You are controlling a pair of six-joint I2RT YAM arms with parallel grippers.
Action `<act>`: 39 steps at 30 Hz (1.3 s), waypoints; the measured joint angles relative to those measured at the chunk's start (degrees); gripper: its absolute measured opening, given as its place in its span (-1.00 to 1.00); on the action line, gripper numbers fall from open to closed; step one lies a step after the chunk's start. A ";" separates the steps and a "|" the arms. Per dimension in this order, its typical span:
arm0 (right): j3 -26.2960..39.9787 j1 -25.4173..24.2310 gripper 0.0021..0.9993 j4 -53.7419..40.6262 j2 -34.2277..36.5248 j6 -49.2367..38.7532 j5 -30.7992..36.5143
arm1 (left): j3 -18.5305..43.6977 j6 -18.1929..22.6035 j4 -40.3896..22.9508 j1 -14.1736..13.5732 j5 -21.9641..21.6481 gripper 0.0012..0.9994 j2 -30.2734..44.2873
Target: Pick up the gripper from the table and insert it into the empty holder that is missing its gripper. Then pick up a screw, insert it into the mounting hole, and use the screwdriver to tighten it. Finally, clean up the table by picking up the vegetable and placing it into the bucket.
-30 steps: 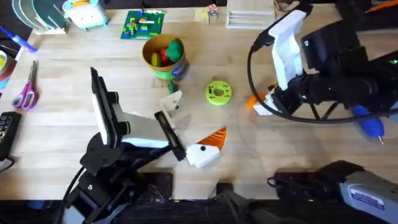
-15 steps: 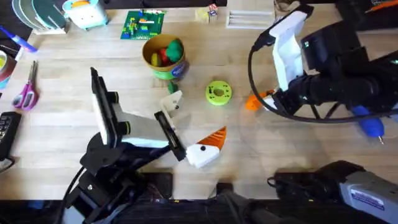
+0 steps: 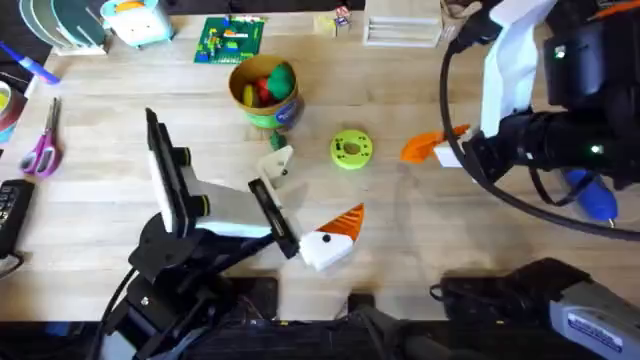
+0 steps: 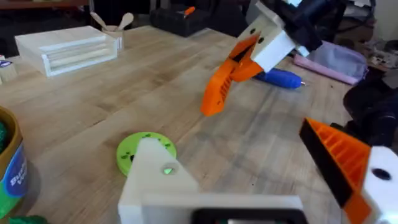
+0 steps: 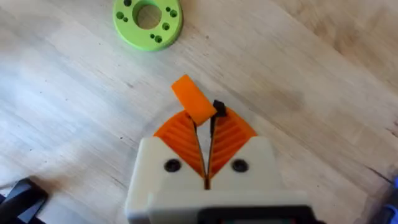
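My right gripper [image 3: 445,150] is shut on the gripper, a small orange ribbed wedge [image 3: 420,148], and holds it above the table right of the lime-green disc [image 3: 350,149]. The wedge [image 5: 193,101] sticks out past the orange pads [image 5: 231,137]. My left gripper [image 3: 312,192] is open wide near the table's middle. One finger is the bare white holder [image 3: 278,160], the other carries an orange pad [image 3: 345,222]. From the left wrist, the held wedge [image 4: 221,87] hangs beyond the holder [image 4: 158,180]. The blue screwdriver [image 3: 592,197] lies far right. The dark green vegetable [image 3: 278,139] lies beside the yellow bucket [image 3: 266,112].
The bucket holds round red and green toy produce. Scissors [image 3: 41,148] and a black remote [image 3: 10,215] lie at the left edge. A green brick plate [image 3: 230,40] and a white rack [image 3: 403,30] stand along the back. Bare wood lies between the two grippers.
The right gripper has lifted the orange wedge off the table and drawn back to the right and away. The left arm has not moved.
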 joint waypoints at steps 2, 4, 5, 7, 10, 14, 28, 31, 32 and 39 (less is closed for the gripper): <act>0.00 0.00 -0.98 -0.06 -0.02 1.01 -0.04 | 0.01 0.00 0.00 0.00 0.00 0.98 0.00; 0.00 0.00 -0.98 -0.11 0.09 1.72 -0.04 | 0.02 0.00 0.00 0.00 0.00 0.98 -0.01; 0.00 0.00 -0.98 -0.07 0.37 2.07 0.08 | 0.00 0.00 0.00 0.00 0.00 0.98 0.00; 0.00 0.00 -0.98 0.18 1.86 3.12 1.14 | 0.00 0.00 0.00 0.00 0.00 0.98 0.00; 0.00 0.04 -0.98 0.46 6.33 5.87 4.25 | 0.00 0.00 0.00 0.00 0.00 0.98 0.00; -0.02 0.04 -0.98 0.48 13.62 11.33 8.01 | 0.02 0.00 0.00 0.00 -0.01 0.98 0.00; 0.68 1.37 -0.99 1.31 15.74 18.00 11.17 | 0.00 0.00 0.00 0.00 0.00 0.98 0.00; 0.79 1.40 -0.99 0.91 15.74 18.02 11.28 | 0.01 0.00 0.00 0.00 0.00 0.98 0.00; 0.83 1.40 -0.99 0.70 15.74 18.02 11.28 | 0.02 0.00 0.00 0.00 0.00 0.98 0.00; 0.85 2.75 -0.99 -1.96 14.45 18.02 11.32 | 0.00 0.00 0.00 0.00 0.00 0.98 0.00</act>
